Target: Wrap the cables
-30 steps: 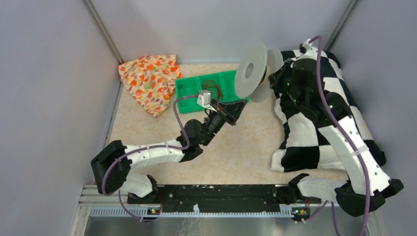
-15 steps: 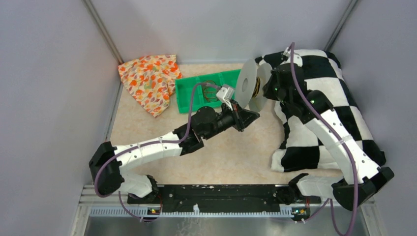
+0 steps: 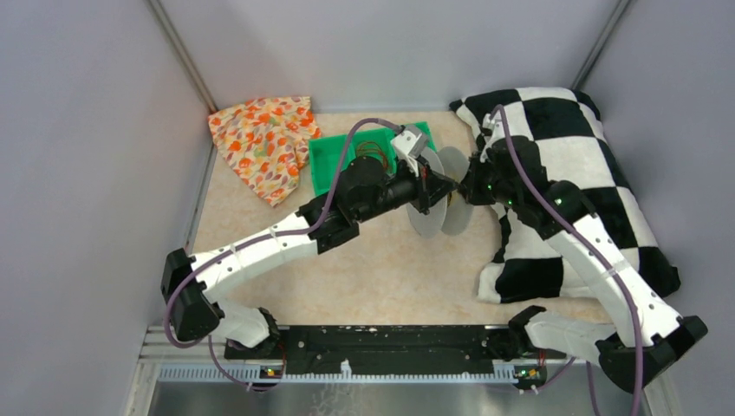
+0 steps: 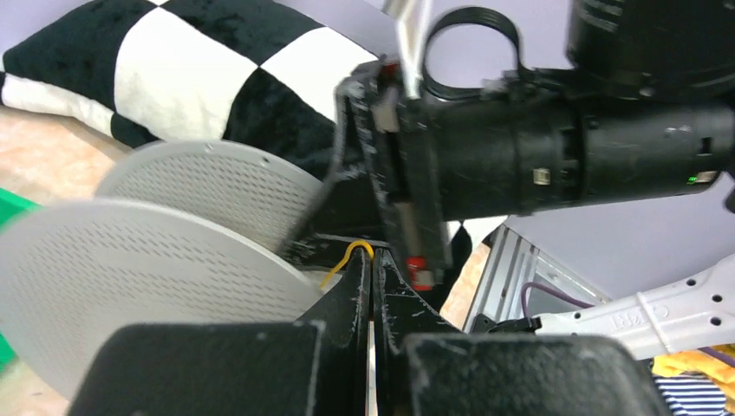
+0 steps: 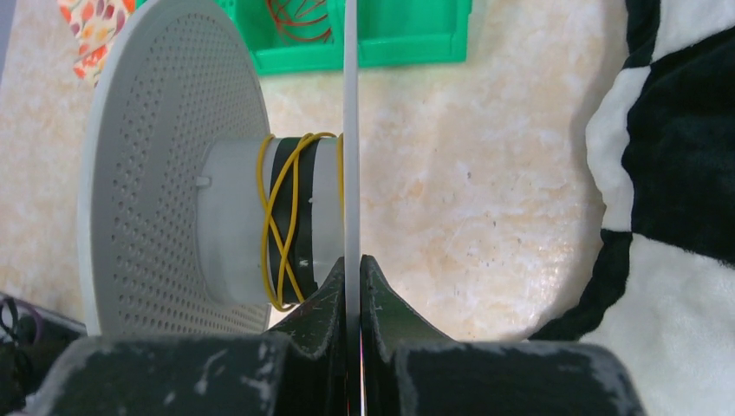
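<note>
Yellow cable: thin, several crossed turns on the hub of the perforated spool, just left of the right gripper, which pinches the near flange's edge. Left gripper: fingers pressed together on a cable loop at their tips. Checkered pillow lies near the right gripper's right side. Green tray sits beyond, with bare tabletop between.

An orange-flowered cloth is lying crumpled in the far left corner of the beige worktop, and a green tray is sitting just beside it (much of the tray is hidden in the overhead view). A black-and-white checked blanket is sprawling along the right side, reaching from the far wall toward the near edge.
</note>
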Controlling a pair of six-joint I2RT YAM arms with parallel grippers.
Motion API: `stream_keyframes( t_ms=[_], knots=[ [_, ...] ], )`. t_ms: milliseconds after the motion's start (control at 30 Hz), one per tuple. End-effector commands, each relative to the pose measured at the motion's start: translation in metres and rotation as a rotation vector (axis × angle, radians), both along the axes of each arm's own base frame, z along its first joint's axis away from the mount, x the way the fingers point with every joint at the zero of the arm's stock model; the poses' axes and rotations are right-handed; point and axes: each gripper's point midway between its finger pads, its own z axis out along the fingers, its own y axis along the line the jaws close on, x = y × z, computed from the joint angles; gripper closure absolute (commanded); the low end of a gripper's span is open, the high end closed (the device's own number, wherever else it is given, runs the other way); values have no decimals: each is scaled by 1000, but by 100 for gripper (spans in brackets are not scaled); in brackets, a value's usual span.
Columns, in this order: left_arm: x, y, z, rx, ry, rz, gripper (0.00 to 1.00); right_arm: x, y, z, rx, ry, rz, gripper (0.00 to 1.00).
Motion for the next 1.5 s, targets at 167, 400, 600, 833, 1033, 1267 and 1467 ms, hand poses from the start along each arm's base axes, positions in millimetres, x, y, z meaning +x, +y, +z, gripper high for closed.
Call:
stream_keyframes(
  t_ms=[167, 400, 600, 833, 1033, 1267, 1467],
  knots=[
    [-7, 4, 21, 61, -131, -163, 100, -53, 11, 24, 14, -77, 297, 100],
    [-26, 17, 15, 200, -252, -300, 100, -85, 10, 27, -41, -54, 477, 100],
    [-50, 38, 14, 262, -342, -397, 100, -110, 11, 34, -43, -47, 604, 100],
    [-63, 52, 20, 260, -408, -432, 100, -124, 13, 51, -6, -90, 658, 100],
    [-57, 51, 8, 281, -414, -434, 100, -125, 18, 59, 62, -136, 641, 100],
    [-70, 64, -7, 267, -487, -587, 100, -135, 23, 60, 75, -137, 711, 100],
    [-97, 84, -7, 194, -486, -776, 100, -141, 25, 65, 103, -161, 731, 100]
  ],
)
